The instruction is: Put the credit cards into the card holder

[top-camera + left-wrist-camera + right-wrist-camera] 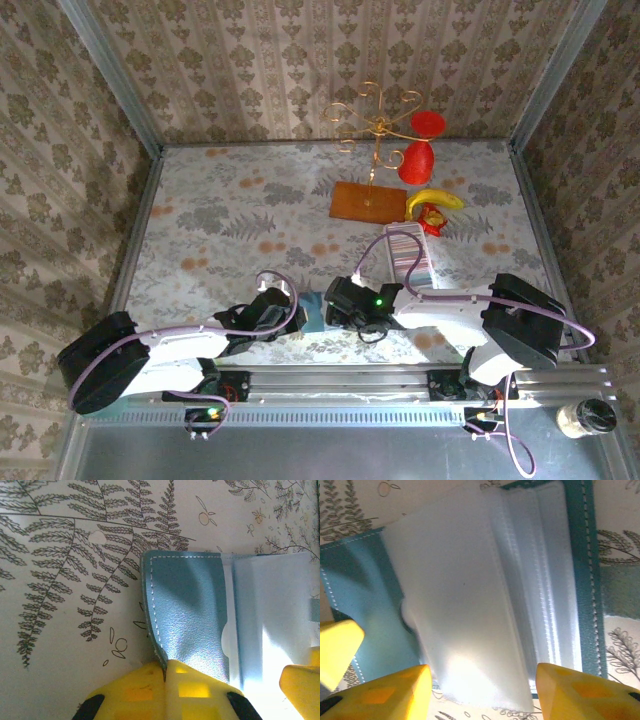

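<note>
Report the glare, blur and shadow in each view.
Top external: evenly lit and sharp, but the small teal-blue folding card holder shows little detail. Left wrist: a washed-out patch on the holder's pale inner panel, sheen on its grained flap, the left gripper blurred up close. Right wrist: glare bleaches the holder's pale sleeves; the right gripper is out of focus.

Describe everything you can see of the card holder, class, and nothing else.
The card holder is a teal, leather-looking folding case with pale stitching along its edges, lying opened on the patterned table between the two arms. Inside are pale, glossy layers, seemingly pockets. The left fingers pinch one flap's edge, curling it; the right fingers flank the pockets.
</note>
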